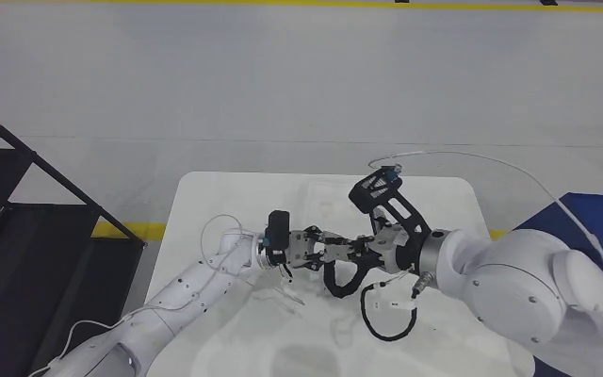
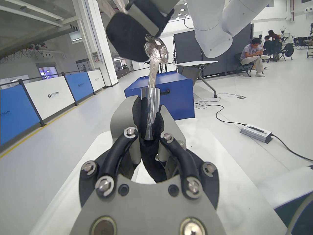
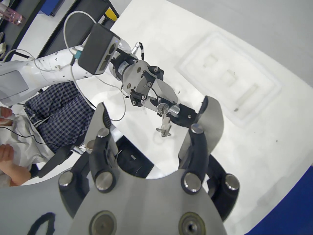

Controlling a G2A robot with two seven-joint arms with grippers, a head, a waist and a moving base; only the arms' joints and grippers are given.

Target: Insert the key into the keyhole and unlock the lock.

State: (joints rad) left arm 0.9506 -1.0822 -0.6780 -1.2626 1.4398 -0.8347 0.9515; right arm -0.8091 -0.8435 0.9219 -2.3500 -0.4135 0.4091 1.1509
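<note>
The white desk [image 1: 226, 203] fills the middle of the floor in front of me. The two arms meet over it: the left arm [image 1: 179, 292] comes up from the near left corner, and the bulkier right arm [image 1: 509, 273] comes in from the right. Toward the far side of the desk lies a white moulded tray [image 3: 229, 81] with shallow recesses in it.

The left gripper [image 2: 146, 113] has its jaws clamped on the chrome lock [image 2: 152, 101], holding it up off the desk around the centre. The right gripper [image 3: 155, 106] faces it with its jaws wide apart. One black pad [image 2: 122, 35] sits just beside the head of the key, though I cannot tell whether they touch. The other finger is well off to the side.

The key [image 2: 155, 52] stands out of the end of the lock, with its blade sunk in and its pierced head free.
</note>
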